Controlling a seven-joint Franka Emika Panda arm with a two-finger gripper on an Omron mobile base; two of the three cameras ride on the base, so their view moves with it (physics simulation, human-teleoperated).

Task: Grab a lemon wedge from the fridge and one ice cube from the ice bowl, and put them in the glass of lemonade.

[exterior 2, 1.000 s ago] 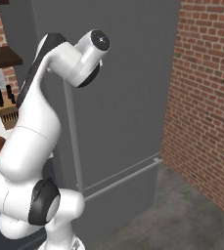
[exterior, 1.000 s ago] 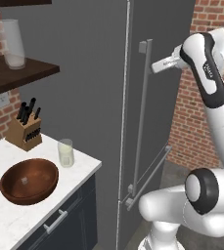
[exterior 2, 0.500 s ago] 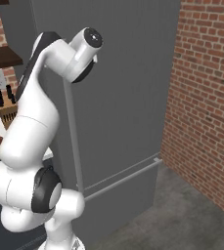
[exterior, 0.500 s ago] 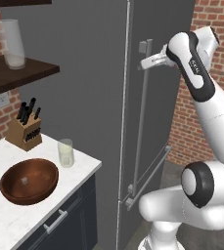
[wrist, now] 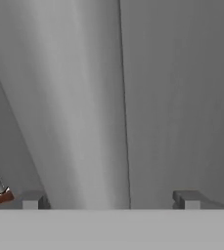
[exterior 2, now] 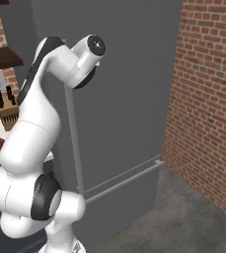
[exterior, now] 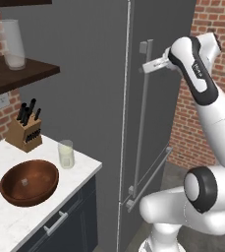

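gripper [exterior: 152,63] open – jaws astride fridge [exterior: 94,74] bar handle [exterior: 142,113], door shut; ice bowl [exterior: 29,181] on counter

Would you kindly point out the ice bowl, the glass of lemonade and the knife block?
ice bowl [exterior: 29,182], left base view, inner wall
glass of lemonade [exterior: 66,155], left base view, side
knife block [exterior: 24,134], left base view, wooden front

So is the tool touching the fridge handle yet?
Cannot tell. In the left base view the tool reaches the top of the fridge handle, but it overlaps the bar there, so neither contact nor a gap shows plainly.
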